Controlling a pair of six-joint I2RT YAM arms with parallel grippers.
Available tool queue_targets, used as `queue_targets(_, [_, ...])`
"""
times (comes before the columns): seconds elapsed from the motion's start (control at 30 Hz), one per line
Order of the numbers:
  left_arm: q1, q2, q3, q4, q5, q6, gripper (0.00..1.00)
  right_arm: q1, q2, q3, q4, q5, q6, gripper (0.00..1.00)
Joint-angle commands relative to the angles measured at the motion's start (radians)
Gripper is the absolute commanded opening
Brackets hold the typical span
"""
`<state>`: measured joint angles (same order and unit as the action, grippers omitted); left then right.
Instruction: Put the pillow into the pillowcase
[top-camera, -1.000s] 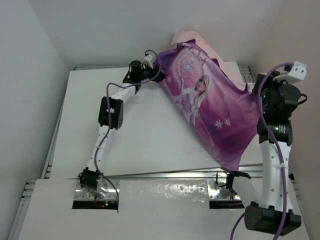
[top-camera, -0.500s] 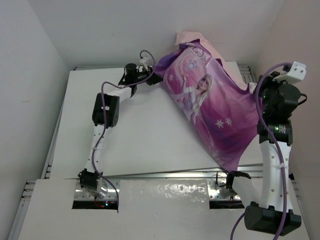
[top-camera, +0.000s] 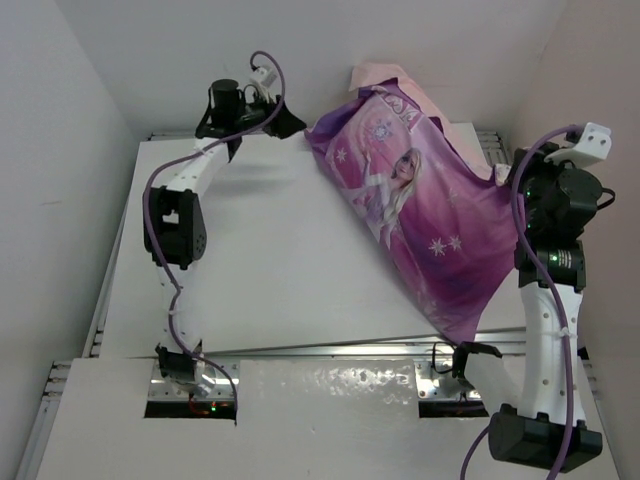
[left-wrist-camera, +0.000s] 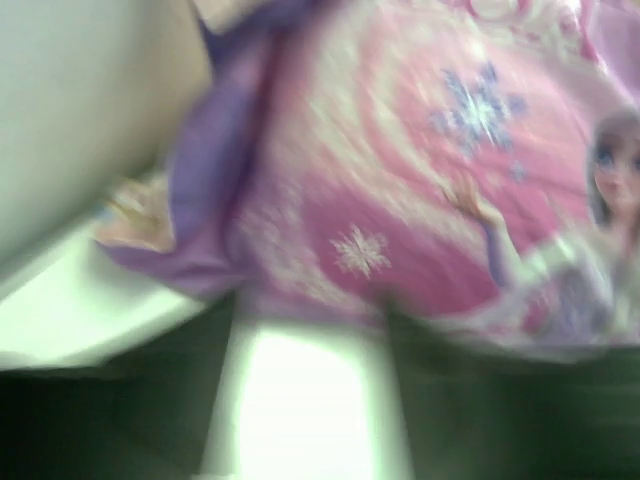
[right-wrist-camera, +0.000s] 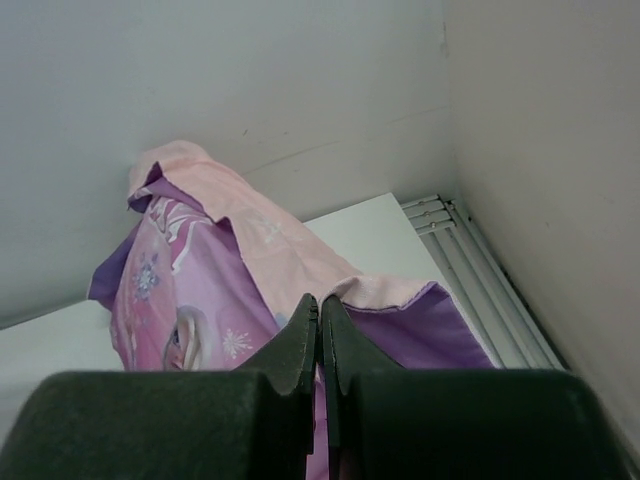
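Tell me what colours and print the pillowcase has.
The pillowcase is purple-magenta with a blonde princess and snowflakes, and pale pink behind; the top external view shows it best.

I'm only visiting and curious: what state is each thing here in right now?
pillowcase: spread out, princess print facing up, one edge gripped.
left end effector: open, holding nothing, just clear of the pillowcase.
right end effector: shut on the pillowcase's edge.
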<state>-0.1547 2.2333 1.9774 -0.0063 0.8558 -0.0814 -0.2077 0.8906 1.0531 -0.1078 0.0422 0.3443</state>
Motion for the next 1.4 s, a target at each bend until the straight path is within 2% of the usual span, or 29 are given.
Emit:
queue_targets(0.0, [-0.025, 0.06, 0.017, 0.032, -0.15, 0.059, 0.7, 0.002, -0.012, 0.012, 0.095, -0.085, 0.051, 0.0])
queue_targets(0.03, [-0.034, 0.104, 0.046, 0.055, -0.144, 0.027, 0.97, 0.002, -0.018, -0.001, 0.099, -0.093, 0.061, 0.0])
queue_targets(0.07, [-0.042, 0.191, 0.104, 0.102, -0.136, -0.007, 1.0, 0.002, -0.024, -0.005, 0.099, -0.1, 0.068, 0.0])
queue_targets(0.13, [-0.055, 0.282, 0.132, 0.242, -0.155, -0.131, 1.0, 0.004, -0.041, -0.016, 0.088, -0.126, 0.091, 0.0])
queue_targets(0.2, [-0.069, 0.319, 0.139, 0.319, -0.256, -0.199, 1.0, 0.004, -0.056, -0.016, 0.05, -0.142, 0.099, 0.0])
queue_targets(0.3, [-0.094, 0.383, 0.214, 0.344, -0.412, -0.118, 1.0, 0.004, -0.074, -0.015, -0.001, -0.137, 0.081, 0.0])
queue_targets(0.5, [-0.1, 0.472, 0.281, 0.538, -0.501, -0.045, 1.0, 0.004, -0.062, 0.011, -0.07, -0.12, 0.058, 0.0])
queue_targets(0.67, [-0.118, 0.532, 0.294, 0.633, -0.469, 0.028, 1.0, 0.005, -0.025, 0.016, -0.081, -0.123, 0.062, 0.0])
queue_targets(0.8, [-0.124, 0.583, 0.31, 0.726, -0.457, -0.021, 1.0, 0.024, 0.002, 0.004, -0.064, -0.125, 0.05, 0.0])
queue_targets(0.9, [-0.137, 0.673, 0.447, 0.689, -0.391, -0.031, 0.99, 0.094, 0.025, 0.022, -0.075, -0.076, -0.014, 0.0])
queue_targets(0.97, [-0.149, 0.698, 0.468, 0.684, -0.339, -0.02, 0.97, 0.16, 0.036, 0.048, -0.108, -0.009, -0.051, 0.0])
queue_targets(1.0, [-0.164, 0.695, 0.46, 0.683, -0.296, -0.003, 0.9, 0.177, 0.044, 0.054, -0.116, 0.008, -0.077, 0.0])
queue_targets(1.07, [-0.181, 0.658, 0.422, 0.669, -0.299, 0.041, 0.82, 0.2, 0.045, 0.056, -0.119, 0.034, -0.088, 0.0])
queue_targets(1.1, [-0.198, 0.648, 0.411, 0.661, -0.288, 0.064, 0.69, 0.2, 0.042, 0.053, -0.11, 0.036, -0.087, 0.0])
queue_targets(1.13, [-0.203, 0.637, 0.411, 0.646, -0.276, 0.075, 0.6, 0.2, 0.041, 0.051, -0.106, 0.039, -0.087, 0.0])
queue_targets(1.17, [-0.204, 0.635, 0.413, 0.647, -0.241, 0.051, 0.42, 0.2, 0.039, 0.051, -0.105, 0.039, -0.084, 0.0])
queue_targets(1.2, [-0.201, 0.628, 0.41, 0.652, -0.238, 0.02, 0.01, 0.2, 0.038, 0.051, -0.104, 0.039, -0.085, 0.0])
queue_targets(1.37, [-0.139, 0.474, 0.207, 0.75, -0.151, -0.214, 0.0, 0.2, 0.015, 0.054, -0.116, 0.041, -0.09, 0.0])
